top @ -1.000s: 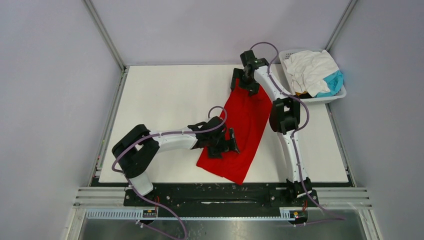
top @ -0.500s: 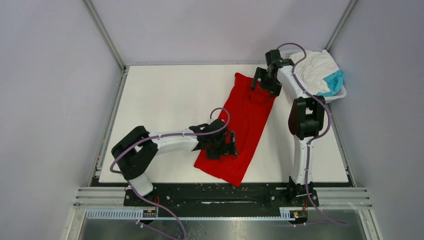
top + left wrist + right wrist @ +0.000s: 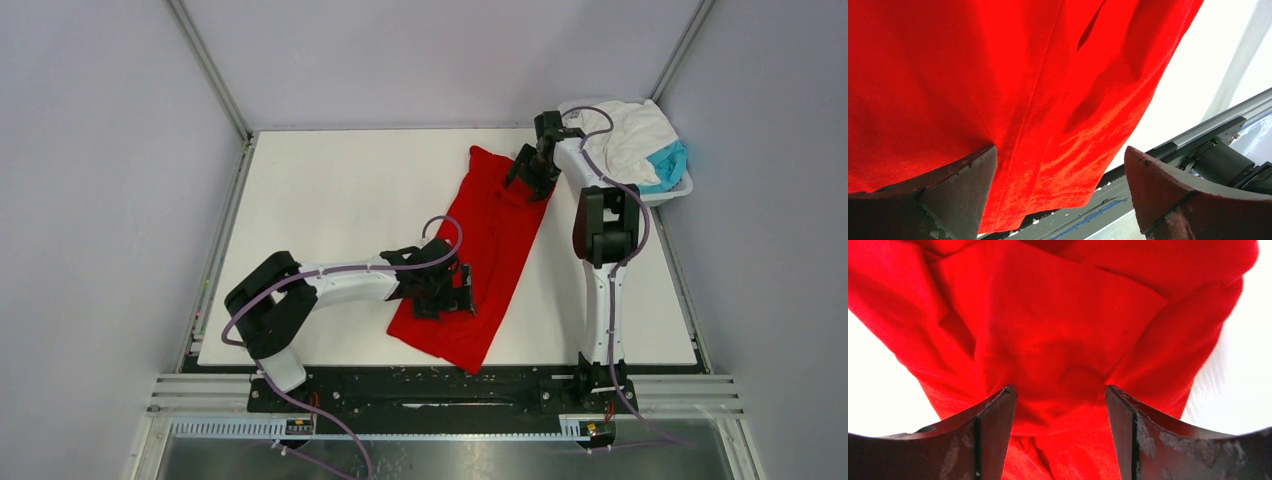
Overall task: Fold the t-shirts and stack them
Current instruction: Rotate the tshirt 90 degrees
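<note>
Table [image 3: 330, 220]: white top, arms based at its near edge.

Red shirt [image 3: 490, 250]: lies on the table right of centre. It is gathered into a long, narrow band running on a slant from near the front edge up toward the far right. The far end is rumpled, the near end flatter, with a hem seam visible in the left wrist view.

Basket [image 3: 672, 190]: white, at the far right corner, just beyond the red shirt's far end. It holds a heaped white shirt [image 3: 625, 135] that fills most of it. A teal shirt [image 3: 668, 163] is tucked against the right side, partly under the white one. Something dark shows low at the front, too small to name.

Left gripper [image 3: 1059, 150]: low over the near half of the red shirt, jaws spread wide, cloth spanning the gap beneath them. Nothing is pinched.

Right gripper [image 3: 1060, 389]: at the far end of the red shirt, jaws parted. A puckered fold of red cloth sits between the fingers [image 3: 993, 420]. They look pressed into the cloth, though contact is hard to confirm from this close.
</note>
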`<state>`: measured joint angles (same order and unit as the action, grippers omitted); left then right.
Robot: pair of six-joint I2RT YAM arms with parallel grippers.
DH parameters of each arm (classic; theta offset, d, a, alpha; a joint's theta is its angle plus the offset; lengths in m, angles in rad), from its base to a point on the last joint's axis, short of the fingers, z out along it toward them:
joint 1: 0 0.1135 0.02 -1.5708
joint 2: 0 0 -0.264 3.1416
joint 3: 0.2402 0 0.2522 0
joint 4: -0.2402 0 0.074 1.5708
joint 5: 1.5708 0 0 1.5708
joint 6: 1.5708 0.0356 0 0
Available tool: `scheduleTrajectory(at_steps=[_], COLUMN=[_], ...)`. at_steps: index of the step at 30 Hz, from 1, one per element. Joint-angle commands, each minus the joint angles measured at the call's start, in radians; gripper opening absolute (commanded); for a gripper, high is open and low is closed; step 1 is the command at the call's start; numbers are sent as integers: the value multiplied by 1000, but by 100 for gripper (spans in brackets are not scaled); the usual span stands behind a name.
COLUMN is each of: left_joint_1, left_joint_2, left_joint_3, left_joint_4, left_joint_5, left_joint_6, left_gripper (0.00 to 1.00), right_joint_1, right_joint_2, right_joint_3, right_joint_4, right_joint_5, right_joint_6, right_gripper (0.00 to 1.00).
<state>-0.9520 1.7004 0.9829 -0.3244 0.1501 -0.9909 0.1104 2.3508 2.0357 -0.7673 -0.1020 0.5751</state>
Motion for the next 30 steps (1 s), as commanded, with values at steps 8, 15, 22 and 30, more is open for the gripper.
scheduleTrajectory(at_steps=[8, 15, 22, 30], left_joint_1=[-7, -7, -8, -7], left_joint_2=[21, 8, -7, 4], left_joint_3=[19, 8, -12, -16], left_joint_4=[-87, -91, -92, -96], left_joint_5=[-42, -42, -47, -39], left_joint_6=[26, 28, 27, 28], left_gripper=[99, 99, 99, 99], right_joint_1=[-2, -6, -6, -7], right_joint_2=[14, -6, 111, 100], right_joint_3=[-18, 74, 437, 397], right_joint_4=[79, 22, -312, -370], right_joint_5=[-57, 2, 151, 244], right_joint_6=[94, 25, -157, -202], right_gripper=[39, 0, 0, 13])
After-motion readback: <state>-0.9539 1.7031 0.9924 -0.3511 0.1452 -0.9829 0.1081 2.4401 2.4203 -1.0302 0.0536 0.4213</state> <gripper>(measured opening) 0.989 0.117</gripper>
